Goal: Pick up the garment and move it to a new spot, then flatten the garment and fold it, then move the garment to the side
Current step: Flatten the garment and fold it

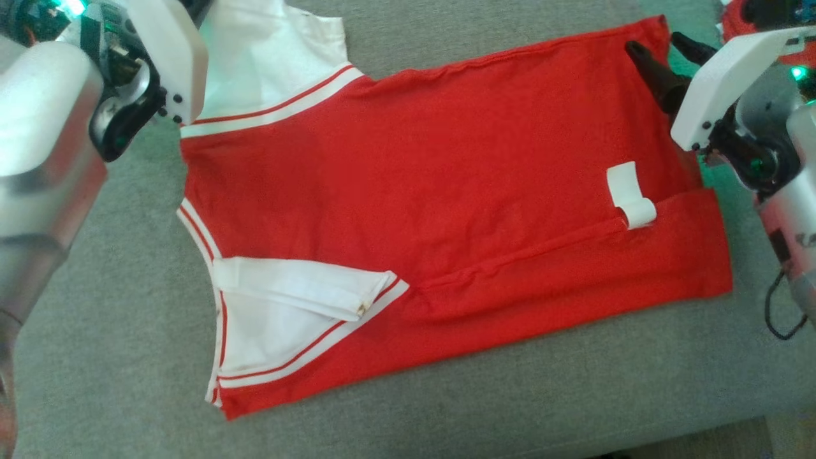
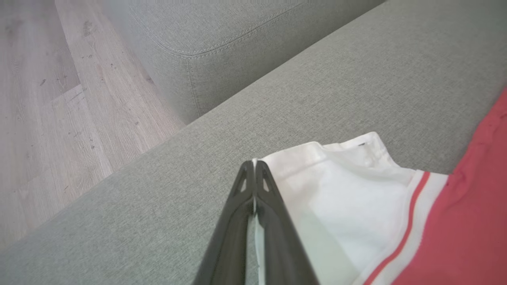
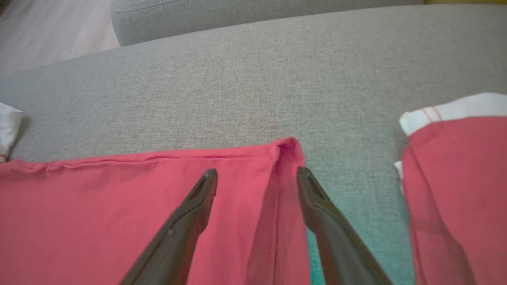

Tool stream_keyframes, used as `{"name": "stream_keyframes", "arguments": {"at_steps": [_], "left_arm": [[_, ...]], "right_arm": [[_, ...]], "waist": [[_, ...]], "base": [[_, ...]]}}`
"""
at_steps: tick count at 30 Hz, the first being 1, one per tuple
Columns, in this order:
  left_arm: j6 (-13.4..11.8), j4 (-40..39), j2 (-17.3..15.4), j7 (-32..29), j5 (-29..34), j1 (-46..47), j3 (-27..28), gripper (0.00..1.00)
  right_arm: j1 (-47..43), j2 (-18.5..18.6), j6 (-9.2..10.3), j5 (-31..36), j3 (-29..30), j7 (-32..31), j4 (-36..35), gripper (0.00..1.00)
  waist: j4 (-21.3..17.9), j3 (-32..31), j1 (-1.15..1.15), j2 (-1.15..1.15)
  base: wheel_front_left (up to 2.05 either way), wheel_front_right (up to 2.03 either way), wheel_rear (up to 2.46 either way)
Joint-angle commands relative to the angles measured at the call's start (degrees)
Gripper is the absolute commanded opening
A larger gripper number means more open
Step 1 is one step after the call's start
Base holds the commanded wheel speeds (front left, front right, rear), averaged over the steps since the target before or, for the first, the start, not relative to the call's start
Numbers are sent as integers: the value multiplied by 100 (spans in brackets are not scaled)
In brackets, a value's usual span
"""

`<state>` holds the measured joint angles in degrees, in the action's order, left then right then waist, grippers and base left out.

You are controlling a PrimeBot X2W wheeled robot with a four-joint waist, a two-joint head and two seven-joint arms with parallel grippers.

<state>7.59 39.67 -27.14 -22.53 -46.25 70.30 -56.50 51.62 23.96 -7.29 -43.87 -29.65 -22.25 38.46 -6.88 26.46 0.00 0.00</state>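
before me spreads a wide grey cushion (image 1: 408, 408), a woven, faintly speckled fabric lying flat and smooth. in my right wrist view a teal tint falls on a patch of it. at its far side sits a second grey cushion block (image 2: 222, 43), with a stitched seam running round its rounded corner. beside both lies a pale wooden floor (image 2: 55, 111), planks with dark flecks and a plain joint between boards. on the wide cushion, at the right of my right wrist view, lies another red cloth (image 3: 455, 186), with a white band and thin red stripes along its top edge and a crease running down it.
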Motion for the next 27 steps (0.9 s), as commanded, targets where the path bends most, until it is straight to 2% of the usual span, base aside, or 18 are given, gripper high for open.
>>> {"name": "stream_keyframes", "arguments": {"at_steps": [1,11,14,16,17,20,22,27], "left_arm": [[-10,-149,-210,74,-64,357,126,0],[-10,-153,-165,294,-199,484,-149,0],[-10,-114,-159,374,-238,513,-232,0],[-10,-86,-154,421,-267,541,-286,0],[-10,-72,-150,441,-283,554,-313,0],[-10,-28,-146,504,-334,585,-396,0],[-10,0,-153,550,-368,603,-453,0],[-10,69,-181,702,-426,659,-584,0]], "right_arm": [[135,-10,-20,-77,-52,81,-13,100],[513,-10,-20,-454,-404,367,545,99],[598,36,-20,-524,-529,445,679,84],[651,69,-20,-554,-614,509,765,67],[673,81,-20,-581,-650,536,800,53],[743,131,-20,-636,-748,626,915,32],[781,155,-20,-664,-822,675,985,0],[865,222,-20,-748,-971,784,1135,0]], "waist": [[56,13,0,0],[214,66,0,0],[247,57,0,0],[265,50,0,0],[275,47,0,0],[301,34,0,0],[313,27,0,0],[333,8,0,0]], "base": [[0,0,0],[0,0,0],[0,0,0],[0,0,0],[0,0,0],[0,0,0],[0,0,0],[0,0,0]]}}
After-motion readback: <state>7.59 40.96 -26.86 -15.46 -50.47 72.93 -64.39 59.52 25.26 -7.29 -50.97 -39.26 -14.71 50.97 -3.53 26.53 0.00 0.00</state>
